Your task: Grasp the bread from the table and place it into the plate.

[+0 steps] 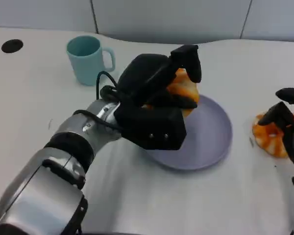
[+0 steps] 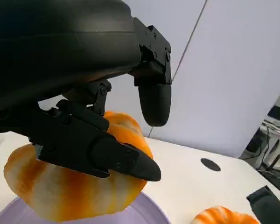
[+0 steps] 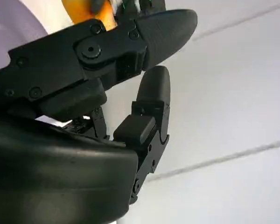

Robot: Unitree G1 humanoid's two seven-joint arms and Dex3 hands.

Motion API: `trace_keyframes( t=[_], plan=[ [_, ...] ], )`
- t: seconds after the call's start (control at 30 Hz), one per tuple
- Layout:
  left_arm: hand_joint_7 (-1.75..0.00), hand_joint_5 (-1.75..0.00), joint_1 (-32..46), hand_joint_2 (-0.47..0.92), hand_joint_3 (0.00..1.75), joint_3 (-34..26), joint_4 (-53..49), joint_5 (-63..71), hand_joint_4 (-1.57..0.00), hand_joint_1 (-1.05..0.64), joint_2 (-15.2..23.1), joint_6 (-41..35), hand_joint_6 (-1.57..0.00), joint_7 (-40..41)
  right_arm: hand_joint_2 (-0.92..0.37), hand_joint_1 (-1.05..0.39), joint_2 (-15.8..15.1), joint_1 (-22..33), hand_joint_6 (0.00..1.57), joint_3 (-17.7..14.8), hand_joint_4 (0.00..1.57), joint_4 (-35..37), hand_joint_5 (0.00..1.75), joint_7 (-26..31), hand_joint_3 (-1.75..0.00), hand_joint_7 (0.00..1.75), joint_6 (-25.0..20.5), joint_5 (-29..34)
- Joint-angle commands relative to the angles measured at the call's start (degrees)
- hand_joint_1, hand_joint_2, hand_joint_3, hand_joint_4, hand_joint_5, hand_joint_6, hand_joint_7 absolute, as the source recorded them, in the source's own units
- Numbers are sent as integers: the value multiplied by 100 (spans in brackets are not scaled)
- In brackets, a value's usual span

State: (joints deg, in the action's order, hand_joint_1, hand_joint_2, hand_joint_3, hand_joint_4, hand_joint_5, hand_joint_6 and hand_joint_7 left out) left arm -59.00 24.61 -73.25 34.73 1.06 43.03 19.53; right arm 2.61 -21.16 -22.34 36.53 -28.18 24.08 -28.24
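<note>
The silver left forearm [image 1: 63,161] reaches in from the lower left and slants up toward the middle of the head view. Its black many-fingered left hand [image 1: 157,100] is closed around an orange-and-cream bread roll [image 2: 70,186], one finger arching over the top. The black right hand [image 1: 289,122] sits at the right edge, low over the table, fingers closed and holding nothing.
</note>
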Motion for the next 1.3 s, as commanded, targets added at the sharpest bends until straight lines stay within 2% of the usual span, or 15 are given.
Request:
trace_keyframes(
  t=[0.03,0.13,0.17,0.2,0.27,0.33,0.37,0.47,0.6,0.7,0.8,0.9,0.93,1.1,1.3],
  plan=[
    [-175,-175,172,83,3,-138,-40,-268,-93,4,-134,131,-71,-338,-92,-57,110,-59,74,-80,59,-2,175,472,-7,103,293,45],
    [-175,-175,135,83,4,5,21,-102,-93,3,-28,17,-71,-301,-92,-57,113,-56,74,-59,59,11,175,547,-6,104,320,43],
    [-126,-135,91,87,8,141,67,76,-63,-31,84,-100,-57,-259,-92,-56,114,-50,74,-53,59,14,175,580,-7,104,327,54],
    [-65,-92,62,90,24,237,101,201,-38,-61,161,-184,-50,-227,-92,-56,114,-45,73,-47,59,15,175,604,-7,105,333,61],
    [-27,-66,49,92,33,305,138,286,-25,-78,215,-254,-47,-206,-92,-56,112,-41,73,-35,58,18,175,628,-7,106,344,68],
    [-19,-61,100,92,34,120,158,25,-22,-81,262,-119,-47,-564,-92,-56,112,-45,72,-24,58,19,175,666,-7,107,350,83],
    [-13,-26,137,92,54,-26,167,-184,-9,-95,296,-10,-20,-849,-92,-56,112,-49,73,-18,59,19,175,692,-6,107,352,95],
    [-8,-3,263,92,69,-345,264,-670,-1,-104,401,311,-2,-1421,-92,-55,101,-41,72,13,59,13,175,720,-4,108,312,113],
    [-2,0,419,92,73,-750,354,-1310,0,-105,453,624,0,-2166,-91,-54,99,-20,73,56,59,-25,175,729,-3,109,229,123],
    [0,0,568,92,77,-1565,337,-2709,0,-105,230,668,0,-3953,-92,-54,104,-6,73,92,59,-45,175,690,-2,109,229,130],
    [0,0,646,92,80,-2865,464,-4647,0,-105,-133,-730,0,-6040,-91,-54,115,-2,73,106,60,-71,175,666,-2,110,177,95],
    [0,0,402,92,82,-4317,243,-6407,0,-105,-25,-3826,0,-7416,-91,-54,93,-12,73,102,61,-38,175,532,-1,110,159,23],
    [0,0,353,92,82,-4567,176,-6702,0,-105,44,-4470,0,-7587,-91,-54,86,-11,74,106,61,-30,175,523,-1,109,166,26],
    [0,-4,549,92,65,-5167,-66,-7245,-7,-105,546,-6076,-1,-7911,-91,-52,14,-9,74,63,63,60,175,302,-1,107,160,-78],
    [-6,-13,1041,92,50,-5386,-35,-7181,-18,-101,928,-6739,-15,-8388,-91,-53,-40,9,75,81,62,55,175,252,0,107,33,-6]
  ],
)
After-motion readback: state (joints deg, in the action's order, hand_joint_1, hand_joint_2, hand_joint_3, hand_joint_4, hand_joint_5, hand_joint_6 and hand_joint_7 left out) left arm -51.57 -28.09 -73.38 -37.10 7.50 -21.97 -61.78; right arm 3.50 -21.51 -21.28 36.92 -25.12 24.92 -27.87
